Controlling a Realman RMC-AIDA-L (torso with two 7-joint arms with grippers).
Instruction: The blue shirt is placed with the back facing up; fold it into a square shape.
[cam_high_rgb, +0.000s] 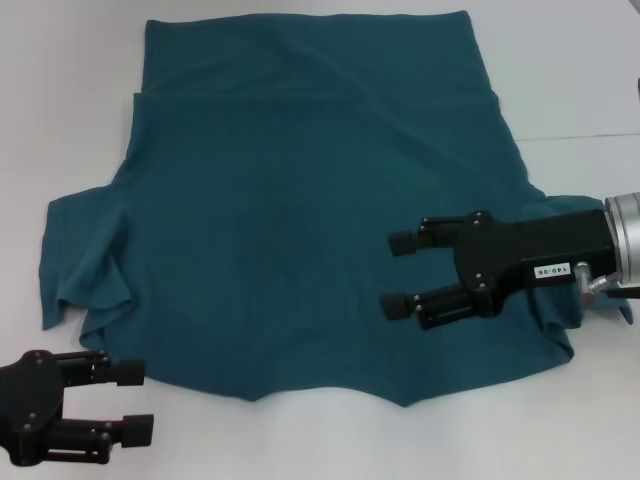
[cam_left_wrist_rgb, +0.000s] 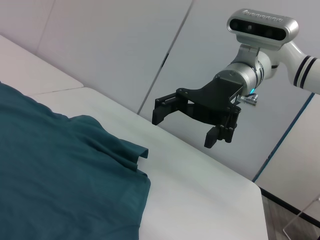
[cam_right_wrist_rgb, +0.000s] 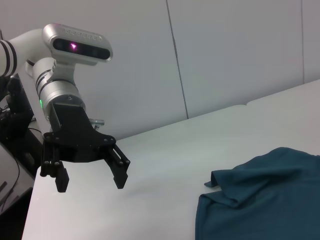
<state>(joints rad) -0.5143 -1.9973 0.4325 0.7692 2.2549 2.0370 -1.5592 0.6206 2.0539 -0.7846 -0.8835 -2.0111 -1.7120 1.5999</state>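
The blue shirt (cam_high_rgb: 300, 230) lies spread on the white table (cam_high_rgb: 570, 70), with its far part folded over along a straight crease. One sleeve sticks out at the left, rumpled. My right gripper (cam_high_rgb: 396, 273) hovers over the shirt's right side, open, with nothing between its fingers. It also shows in the left wrist view as the right gripper (cam_left_wrist_rgb: 184, 129), above the table beyond the shirt (cam_left_wrist_rgb: 60, 175). My left gripper (cam_high_rgb: 140, 402) stands open at the near left, just off the shirt's near-left corner. The right wrist view shows that left gripper (cam_right_wrist_rgb: 92, 181) above bare table beside the shirt (cam_right_wrist_rgb: 260, 205).
A seam in the tabletop (cam_high_rgb: 580, 135) runs off to the right of the shirt. Grey wall panels (cam_right_wrist_rgb: 225, 50) stand behind the table. The table's edge (cam_left_wrist_rgb: 260, 187) drops off past the right gripper.
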